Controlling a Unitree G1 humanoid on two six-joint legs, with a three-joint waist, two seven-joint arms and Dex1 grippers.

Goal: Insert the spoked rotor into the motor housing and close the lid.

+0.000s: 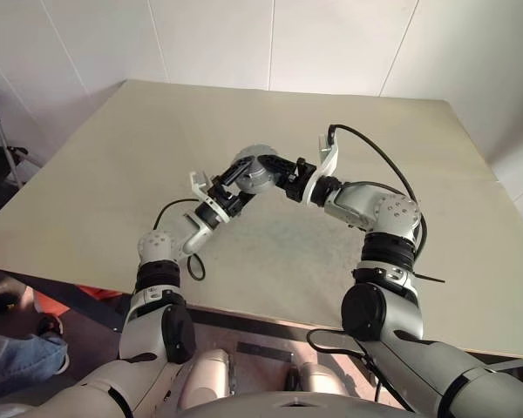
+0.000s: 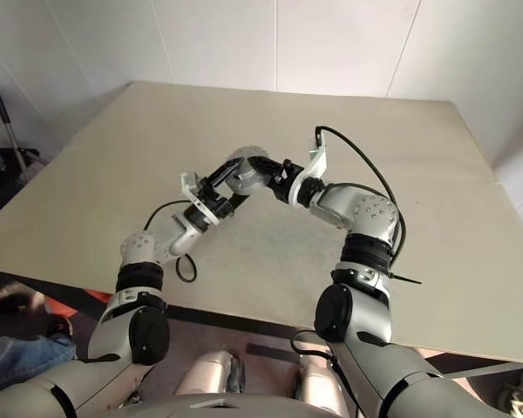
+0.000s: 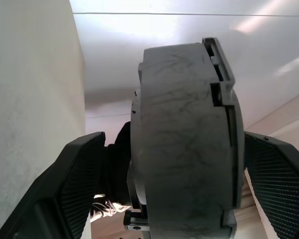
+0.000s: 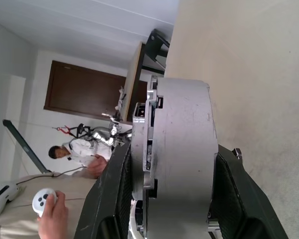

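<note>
Motor housing [image 1: 254, 169], lid apparently seated, is clamped in right tool [image 1: 275, 178] above mid-worktop [image 1: 113, 165]; wide-open left tool [image 1: 228, 184] should close squarely across both faces.

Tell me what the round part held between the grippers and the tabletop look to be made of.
Motor housing: apparently metal, dull matte grey, with fine scratches across its curved wall and notches cut along one rim. Table: smooth, matte beige top, faintly speckled; probably laminate or painted board, though the look leaves that open.
</note>
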